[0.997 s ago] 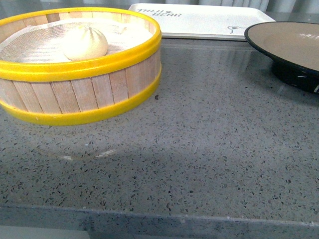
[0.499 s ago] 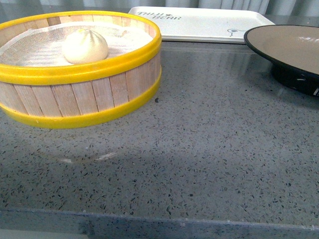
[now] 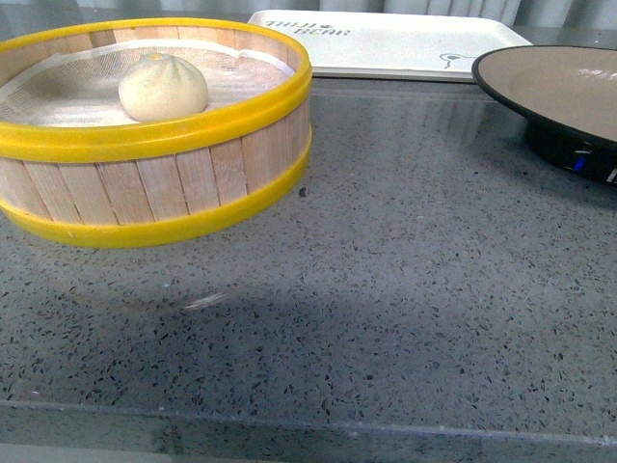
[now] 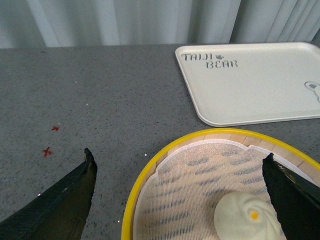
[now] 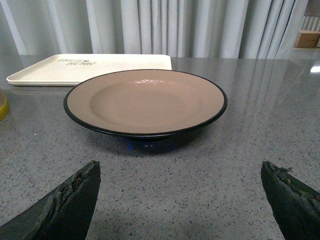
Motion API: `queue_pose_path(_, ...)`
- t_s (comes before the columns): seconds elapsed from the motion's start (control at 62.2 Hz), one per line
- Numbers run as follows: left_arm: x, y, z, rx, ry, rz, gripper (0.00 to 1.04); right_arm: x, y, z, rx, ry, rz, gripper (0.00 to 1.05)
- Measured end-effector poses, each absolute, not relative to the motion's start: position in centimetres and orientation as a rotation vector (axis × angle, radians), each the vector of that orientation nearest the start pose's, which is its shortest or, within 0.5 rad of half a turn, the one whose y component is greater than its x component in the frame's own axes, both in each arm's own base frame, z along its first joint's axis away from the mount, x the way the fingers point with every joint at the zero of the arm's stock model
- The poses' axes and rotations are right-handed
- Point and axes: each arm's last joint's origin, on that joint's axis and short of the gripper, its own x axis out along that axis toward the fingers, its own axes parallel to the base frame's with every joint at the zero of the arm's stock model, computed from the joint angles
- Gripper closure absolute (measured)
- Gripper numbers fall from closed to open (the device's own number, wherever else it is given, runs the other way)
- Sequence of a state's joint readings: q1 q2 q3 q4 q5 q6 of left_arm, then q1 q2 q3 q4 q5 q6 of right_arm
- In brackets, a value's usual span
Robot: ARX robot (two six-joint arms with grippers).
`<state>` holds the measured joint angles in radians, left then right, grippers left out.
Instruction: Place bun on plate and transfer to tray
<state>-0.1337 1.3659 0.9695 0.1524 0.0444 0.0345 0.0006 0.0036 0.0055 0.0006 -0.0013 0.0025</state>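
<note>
Speckled grey stone counter; smooth pleated bun on mesh cloth (wooden steamer); left tool, right tool spread.

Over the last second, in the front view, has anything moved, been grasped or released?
Nothing moved against anything else; the whole scene only drifts slightly in frame. Nothing was grasped or released. A small blue glint has appeared on the black foot of the plate. The bun still sits in the steamer basket; the tray is unchanged.

A small white pleated steamed bun sits inside a yellow-rimmed wooden steamer basket (cloth-lined) on a speckled grey counter.
</note>
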Motion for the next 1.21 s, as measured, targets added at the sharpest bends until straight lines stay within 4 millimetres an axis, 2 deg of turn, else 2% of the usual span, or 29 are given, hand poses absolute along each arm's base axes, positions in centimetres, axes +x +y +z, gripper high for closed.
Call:
queue_pose_path(0.113, 32.8, -5.8, 29.9, 0.065, 0.336, -0.238, 0.07, 9.8, 0.0, 16.5, 0.002, -0.002, 0.002, 0.09)
queue_pose_path(0.306, 32.4, -8.1, 30.3, 0.101, 0.427, -0.384, 0.07, 9.8, 0.0, 16.5, 0.002, -0.002, 0.002, 0.09)
queue_pose_path(0.483, 32.3, -8.3, 29.4, 0.153, 0.494, -0.415, 0.07, 9.8, 0.0, 16.5, 0.002, -0.002, 0.002, 0.09)
queue_pose_path(1.207, 32.7, -8.8, 27.0, 0.364, 0.549, -0.377, 0.07, 9.8, 0.0, 16.5, 0.002, -0.002, 0.002, 0.09)
